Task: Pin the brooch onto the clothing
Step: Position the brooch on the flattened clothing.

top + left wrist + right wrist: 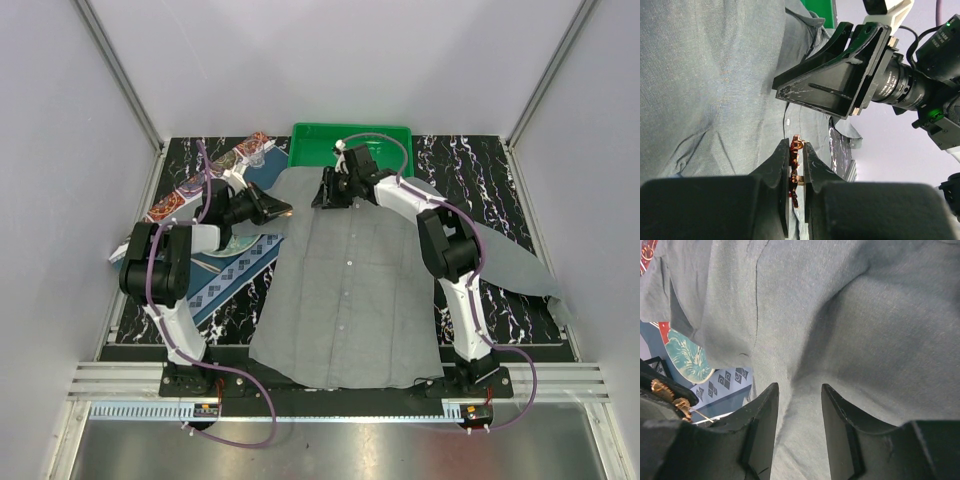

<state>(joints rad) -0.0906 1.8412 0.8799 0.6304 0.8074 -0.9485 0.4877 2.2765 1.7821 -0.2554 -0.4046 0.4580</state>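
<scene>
Because the brooch [796,162] is small, rigid and probably sharp-pinned, the left fingers [776,172] clamp it edgewise at the clothing's [345,290] 10 o'clock edge. Right fingers [762,420] stand apart over limp, soft cloth near 12 o'clock; pinch a fold there.

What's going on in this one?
The left gripper is shut on the small red-orange brooch, held beside the grey shirt spread on the table. The right gripper is down on the shirt's upper part, jaws open either side of a raised fold of cloth. The brooch is not pinned on yet.
</scene>
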